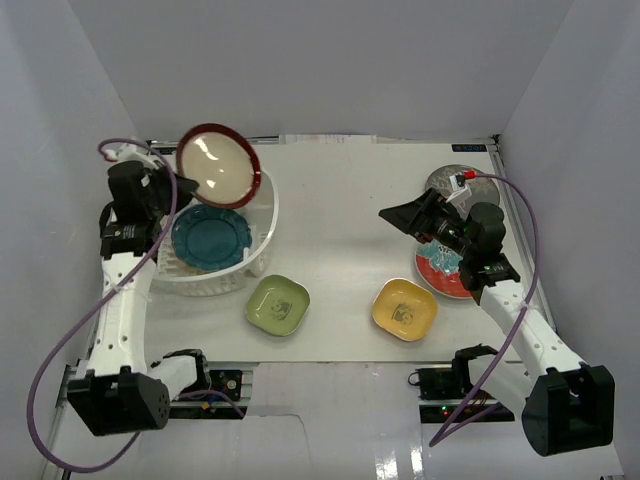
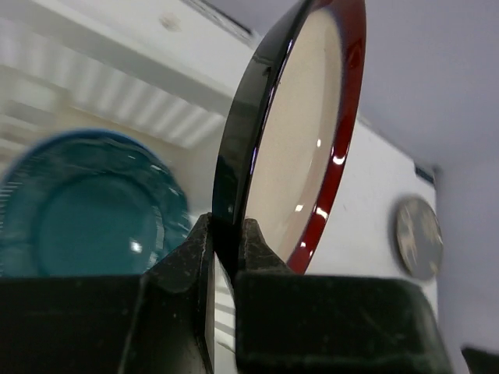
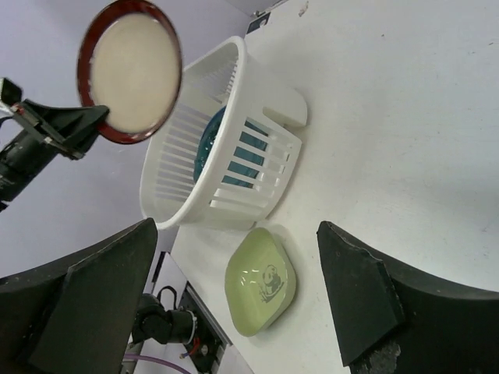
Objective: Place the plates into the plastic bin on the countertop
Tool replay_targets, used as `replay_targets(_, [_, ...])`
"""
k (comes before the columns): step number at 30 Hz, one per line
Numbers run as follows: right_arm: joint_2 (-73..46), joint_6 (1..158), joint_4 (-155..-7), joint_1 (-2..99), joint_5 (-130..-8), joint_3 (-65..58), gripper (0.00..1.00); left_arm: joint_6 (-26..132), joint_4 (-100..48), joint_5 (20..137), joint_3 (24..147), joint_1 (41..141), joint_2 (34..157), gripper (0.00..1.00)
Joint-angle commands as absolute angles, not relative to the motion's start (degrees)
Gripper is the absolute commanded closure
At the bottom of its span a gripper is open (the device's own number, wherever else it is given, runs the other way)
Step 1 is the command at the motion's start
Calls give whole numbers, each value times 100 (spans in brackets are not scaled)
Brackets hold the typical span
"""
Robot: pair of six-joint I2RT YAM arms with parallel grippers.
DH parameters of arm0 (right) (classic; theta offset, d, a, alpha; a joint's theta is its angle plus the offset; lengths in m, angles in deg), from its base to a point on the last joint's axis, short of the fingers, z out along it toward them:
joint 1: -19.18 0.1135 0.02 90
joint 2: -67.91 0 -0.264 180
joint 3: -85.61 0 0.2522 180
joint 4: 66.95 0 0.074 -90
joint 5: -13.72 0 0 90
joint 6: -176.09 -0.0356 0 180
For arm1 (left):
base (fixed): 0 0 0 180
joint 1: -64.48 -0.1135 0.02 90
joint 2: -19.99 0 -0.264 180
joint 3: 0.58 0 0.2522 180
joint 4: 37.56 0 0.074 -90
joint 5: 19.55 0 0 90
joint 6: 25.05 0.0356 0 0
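- One plate (image 1: 210, 237) lies inside your bin (image 1: 265, 225).
- A second plate (image 1: 218, 165) hangs above its far rim.
- Right of it you have a squarish plate (image 1: 278, 304), then another squarish plate (image 1: 404, 309).

Red-rimmed plate (image 1: 218, 163) tilts above white bin (image 1: 263, 238) (teal plate (image 1: 210, 238) inside).

The white countertop (image 1: 350, 200) carries a bin (image 1: 205, 285) and four plates. The bin sits at the left side. A green plate (image 1: 277, 305) lies just beside the bin's near right corner. A yellow plate (image 1: 404, 309) lies to its right, apart from it. A red-and-teal plate (image 1: 440, 272) lies near the yellow plate on the right. A grey plate (image 1: 440, 180) lies at the far right.
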State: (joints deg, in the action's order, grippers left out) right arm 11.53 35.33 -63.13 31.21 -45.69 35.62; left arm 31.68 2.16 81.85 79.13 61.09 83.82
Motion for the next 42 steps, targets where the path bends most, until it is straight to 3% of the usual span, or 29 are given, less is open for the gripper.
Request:
replay_targets(1, [1237, 3898, -6515, 3131, -4534, 3555, 11, 3304, 256, 7691, 7823, 5737, 7476, 100])
replay_targets(6, [1298, 4143, -6674, 3131, -4631, 3678, 11, 3734, 389, 6396, 7295, 5719, 7140, 100])
replay_targets(13, [1649, 4827, -7402, 3122, -5420, 3679, 13, 3876, 284, 6377, 6706, 5719, 7298, 100])
replay_targets(17, [2166, 5391, -8315, 3008, -7129, 3529, 26, 3946, 161, 6430, 6478, 5719, 7369, 100])
replay_targets(18, [2220, 5470, -8483, 2999, -7405, 3529, 34, 3955, 108, 6412, 6425, 5719, 7421, 100])
replay_targets(21, [2230, 5603, -8738, 2903, -8084, 3520, 52, 3894, 20, 6421, 6196, 5719, 7457, 87])
replay_targets(22, [2212, 5594, -8861, 2877, -8181, 3581, 55, 3850, 2, 6465, 6091, 5719, 7439, 59])
replay_targets(24, [2203, 5480, -8967, 2754, -8497, 3722, 57, 3824, -59, 6579, 5985, 5719, 7422, 23])
replay_targets(25, [2221, 5419, -8985, 2605, -8759, 3923, 56, 3823, -77, 6588, 5915, 5719, 7361, 5])
replay_targets(26, [2238, 5323, -9011, 2499, -8823, 4020, 51, 3815, -68, 6597, 5906, 5719, 7317, 2])
replay_targets(29, [2300, 5147, -9064, 1806, -8937, 4407, 38, 3797, -59, 6623, 5993, 5719, 7001, 2])
replay_targets(34, [2291, 4997, -9073, 261, -8228, 4777, 28, 3665, -165, 6404, 6134, 5736, 6447, 2])
replay_targets(37, [2344, 4874, -9152, 3, -8645, 5022, 16, 3683, -199, 6761, 6178, 6069, 6315, 2])
replay_targets(42, [2458, 4768, -9275, -323, -8587, 5268, 16, 3876, -244, 8062, 6432, 6676, 6236, 2])
